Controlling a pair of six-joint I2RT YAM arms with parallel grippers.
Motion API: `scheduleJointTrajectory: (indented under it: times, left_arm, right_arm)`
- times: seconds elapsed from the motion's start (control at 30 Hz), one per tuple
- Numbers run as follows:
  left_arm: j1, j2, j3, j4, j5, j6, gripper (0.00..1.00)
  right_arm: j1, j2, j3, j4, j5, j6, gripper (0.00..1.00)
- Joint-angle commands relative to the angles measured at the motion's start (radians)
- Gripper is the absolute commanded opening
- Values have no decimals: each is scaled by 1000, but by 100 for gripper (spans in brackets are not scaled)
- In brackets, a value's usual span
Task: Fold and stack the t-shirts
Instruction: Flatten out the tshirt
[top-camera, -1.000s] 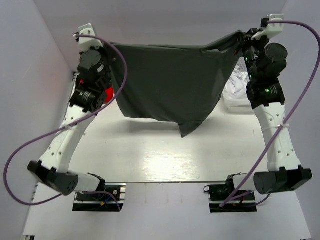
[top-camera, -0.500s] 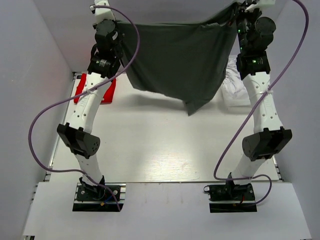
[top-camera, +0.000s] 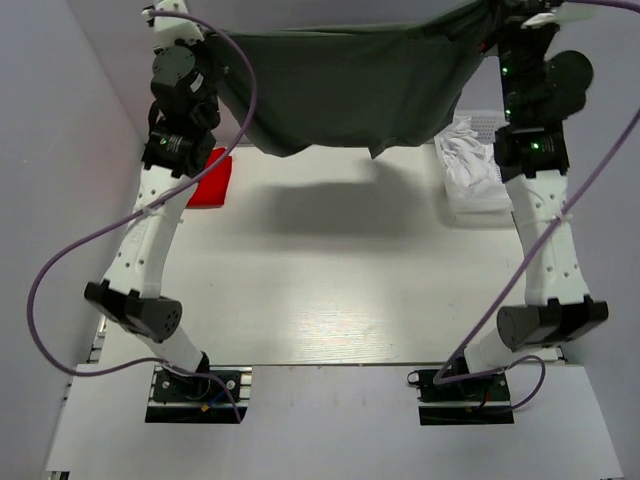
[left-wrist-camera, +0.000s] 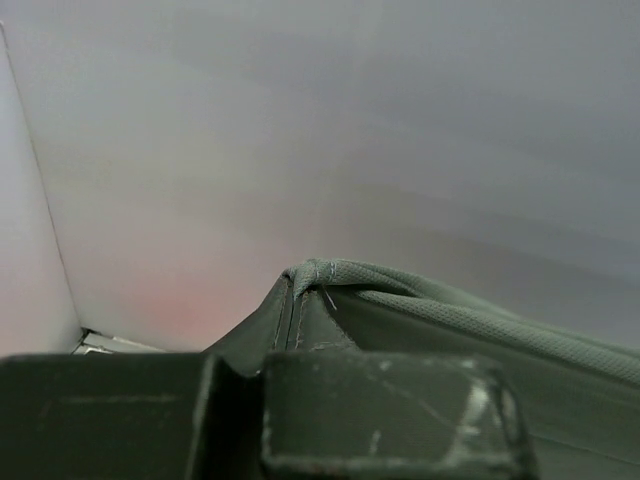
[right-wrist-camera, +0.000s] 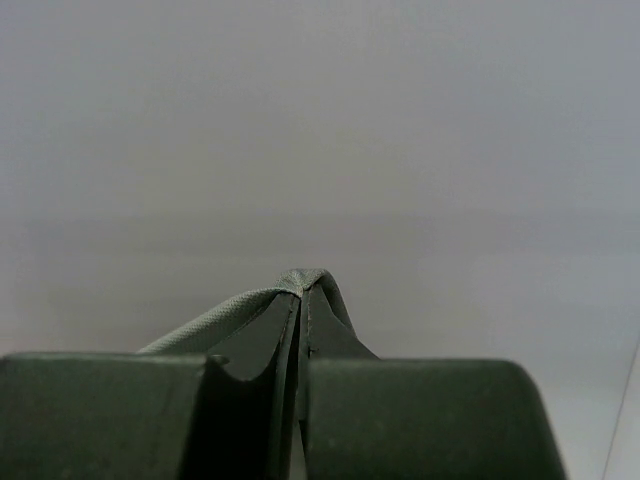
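High over the worktop (top-camera: 330, 300), the left hand (left-wrist-camera: 300, 285) and right hand (right-wrist-camera: 303, 285) clamp the grey t-shirt (top-camera: 350, 90), now swung higher, likely ready for laying flat.

Red t-shirt (top-camera: 212, 180) half behind the left arm (top-camera: 150, 235)

No text, label, brand, number or sign can be read in any of the views.
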Motion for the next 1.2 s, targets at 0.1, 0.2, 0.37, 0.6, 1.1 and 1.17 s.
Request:
scheduleJointTrajectory:
  times: [0.1, 0.2, 0.37, 0.6, 1.1, 1.17]
  left_arm:
    - [-2, -199, -54, 6, 21, -11, 0]
    - [-12, -254, -54, -25, 31, -11, 0]
    - [-12, -372, -106, -34, 84, -20, 0]
    - [-12, -564, -212, 1, 205, -61, 0]
    - [-1, -905, -402, -94, 523, -226, 0]
    - [-1, -942, -427, -94, 562, -256, 0]
  right_arm:
    - [-7, -186, -93, 112, 9, -27, 0]
    - [-4, -242, -109, 80, -5, -34, 0]
    - [-4, -356, -185, 68, -8, -31, 0]
    - [-2, -558, -303, 58, -57, -54, 0]
    - [-5, -874, -383, -121, -275, 22, 0]
    - [-4, -912, -406, -126, -301, 33, 0]
